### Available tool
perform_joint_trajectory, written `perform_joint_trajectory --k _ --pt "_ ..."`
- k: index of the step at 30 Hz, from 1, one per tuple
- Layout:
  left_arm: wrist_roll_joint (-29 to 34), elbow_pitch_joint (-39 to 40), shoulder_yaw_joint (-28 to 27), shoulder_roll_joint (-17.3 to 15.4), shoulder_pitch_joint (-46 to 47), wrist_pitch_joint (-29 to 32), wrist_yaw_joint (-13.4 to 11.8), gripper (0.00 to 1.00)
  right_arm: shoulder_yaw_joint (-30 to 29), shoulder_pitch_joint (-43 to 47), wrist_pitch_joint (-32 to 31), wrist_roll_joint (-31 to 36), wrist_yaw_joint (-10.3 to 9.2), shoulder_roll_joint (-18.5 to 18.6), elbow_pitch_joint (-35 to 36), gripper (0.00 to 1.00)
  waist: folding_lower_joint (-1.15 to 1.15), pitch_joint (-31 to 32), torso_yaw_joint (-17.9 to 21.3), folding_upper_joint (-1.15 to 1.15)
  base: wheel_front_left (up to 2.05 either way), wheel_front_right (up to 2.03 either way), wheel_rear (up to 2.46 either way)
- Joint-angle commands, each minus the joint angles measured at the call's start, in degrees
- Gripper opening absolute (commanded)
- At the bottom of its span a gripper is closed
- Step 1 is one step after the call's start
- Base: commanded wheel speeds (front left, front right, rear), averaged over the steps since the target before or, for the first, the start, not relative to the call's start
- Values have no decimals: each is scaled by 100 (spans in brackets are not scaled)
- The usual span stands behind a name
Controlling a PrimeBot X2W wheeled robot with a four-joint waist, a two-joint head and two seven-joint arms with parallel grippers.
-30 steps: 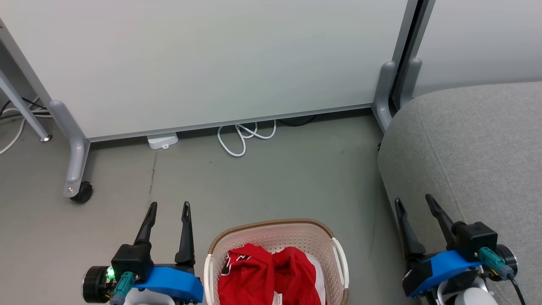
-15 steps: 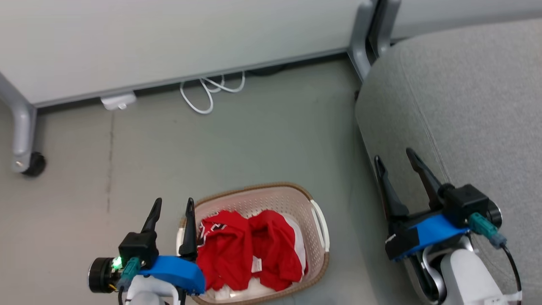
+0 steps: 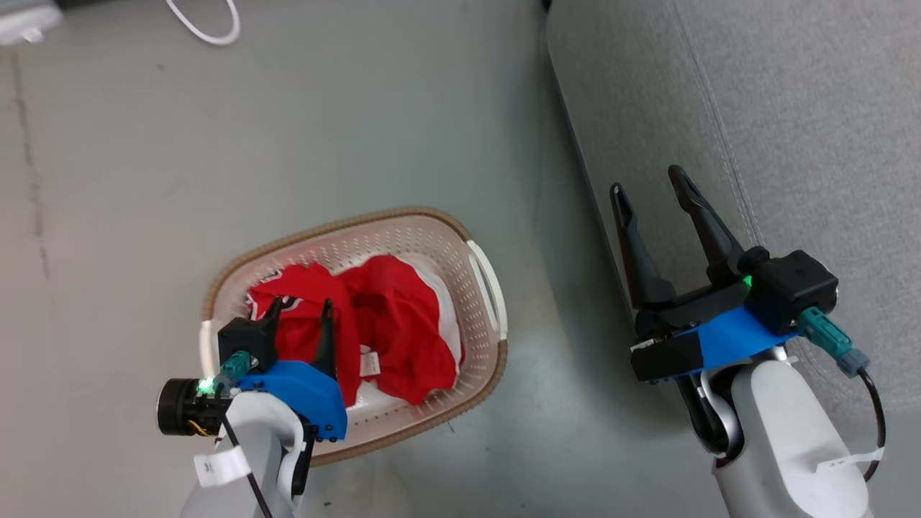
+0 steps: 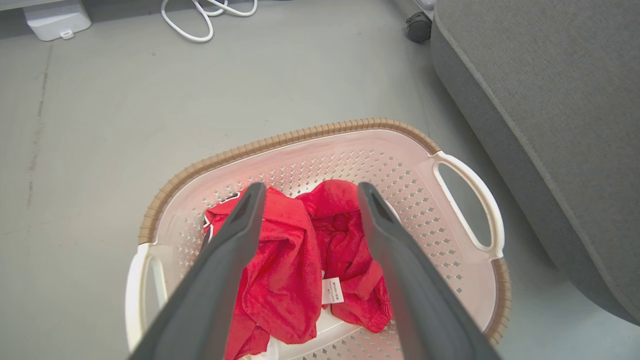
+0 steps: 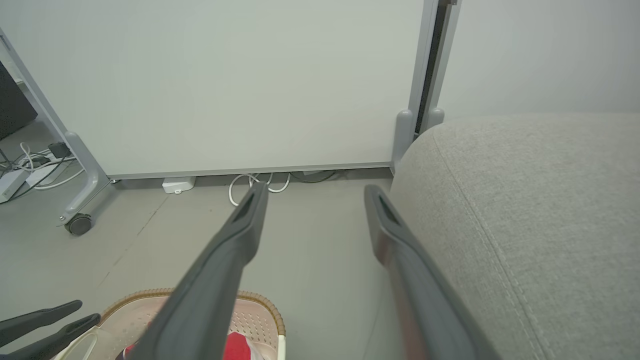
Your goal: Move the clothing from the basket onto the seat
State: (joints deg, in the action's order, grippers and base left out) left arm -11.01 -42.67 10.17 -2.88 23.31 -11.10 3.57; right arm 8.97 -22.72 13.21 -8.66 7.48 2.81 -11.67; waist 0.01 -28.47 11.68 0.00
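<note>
Label [image 4: 332, 291] on the clothing [image 4: 287, 260], lower middle of frame, I couldn't read it; left gripper [image 4: 310, 187] and right gripper [image 5: 315, 189] sat spread, empty.

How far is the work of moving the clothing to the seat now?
Done: nothing yet; the red clothing lies in the basket, none on the visible part of the seat. In hand: the left tool hangs open over the clothing, gripping nothing; the right tool is open beside the seat. Left: every garment must be lifted across.
</note>
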Motion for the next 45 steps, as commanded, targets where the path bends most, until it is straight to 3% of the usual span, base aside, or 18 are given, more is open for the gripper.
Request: perform_joint_trajectory --k 1,14,38,39,40,41,45 --pt "-15 -186 0 -31 197 53 -19 100 41 -122 58 -55 3 14 -10 100 -1 -475 341 0 0 0 0" --pt "-163 -1395 -130 -192 1070 376 -267 100 338 -426 197 -402 3 14 -17 100 -1 -1266 710 0 0 0 0" --pt "-466 -2353 -326 -479 1988 252 -604 100 615 -404 207 -675 3 13 353 100 -1 -1929 1065 0 0 0 0" --pt "-478 -2389 -320 -482 2007 256 -599 82 621 -404 208 -677 3 13 355 100 -1 -1937 1070 0 0 0 0" --pt "-484 -2423 -310 -482 2028 250 -598 31 625 -402 208 -676 3 13 356 100 -1 -1942 1073 0 0 0 0" --pt "-488 -2453 -299 -482 2053 231 -593 0 628 -399 208 -677 3 13 358 100 -1 -1945 1074 0 0 0 0" --pt "-477 -2555 -249 -480 2092 188 -549 0 647 -394 208 -681 3 13 345 100 -1 -1939 1073 0 0 0 0"
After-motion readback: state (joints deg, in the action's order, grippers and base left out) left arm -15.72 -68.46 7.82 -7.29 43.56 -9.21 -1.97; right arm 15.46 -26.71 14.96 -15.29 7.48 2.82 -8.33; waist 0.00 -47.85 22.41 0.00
